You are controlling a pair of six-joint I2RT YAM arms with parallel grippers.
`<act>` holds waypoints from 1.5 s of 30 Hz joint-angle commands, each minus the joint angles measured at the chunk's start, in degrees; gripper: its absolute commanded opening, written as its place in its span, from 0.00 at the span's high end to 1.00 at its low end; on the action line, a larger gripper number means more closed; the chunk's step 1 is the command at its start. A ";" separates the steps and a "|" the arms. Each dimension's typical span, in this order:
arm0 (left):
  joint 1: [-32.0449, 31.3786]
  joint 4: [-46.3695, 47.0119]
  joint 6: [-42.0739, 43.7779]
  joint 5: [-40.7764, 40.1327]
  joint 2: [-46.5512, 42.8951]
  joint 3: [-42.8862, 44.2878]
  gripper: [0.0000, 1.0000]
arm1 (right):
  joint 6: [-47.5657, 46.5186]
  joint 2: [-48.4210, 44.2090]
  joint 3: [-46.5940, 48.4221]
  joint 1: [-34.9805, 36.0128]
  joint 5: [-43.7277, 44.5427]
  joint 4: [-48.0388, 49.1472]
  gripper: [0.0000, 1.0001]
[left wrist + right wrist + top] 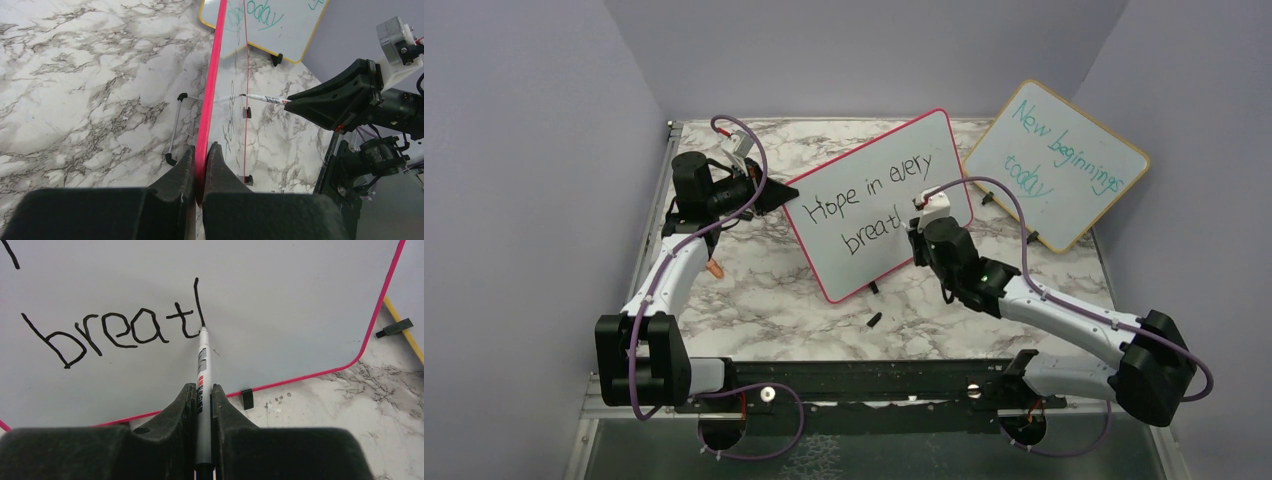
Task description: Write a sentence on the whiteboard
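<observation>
The second board (1064, 165), perhaps touching, blocks the whiteboard's (879, 205) right side.

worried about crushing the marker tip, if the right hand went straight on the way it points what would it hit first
The whiteboard: the marker in the right hand touches its face at the end of the sentence, so it would only press harder.

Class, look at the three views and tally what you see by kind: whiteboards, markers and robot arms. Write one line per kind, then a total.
Whiteboards: 2 (pink-framed whiteboard, wood-framed board)
Markers: 1 (marker, tip on the pink-framed whiteboard)
Robot arms: 2 (left arm, right arm)
Total: 5
</observation>
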 commanded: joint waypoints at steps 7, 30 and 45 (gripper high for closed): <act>-0.32 -6.55 8.92 -8.27 2.96 -2.05 1.00 | 2.11 -1.19 -1.85 -0.21 -2.00 -3.38 0.99; -0.32 -6.64 9.07 -8.36 3.01 -1.89 1.00 | -0.94 0.52 1.09 -0.25 0.02 2.65 0.99; -0.32 -6.65 9.09 -8.27 3.02 -1.89 1.00 | -2.66 1.57 2.79 -0.32 1.58 4.49 0.99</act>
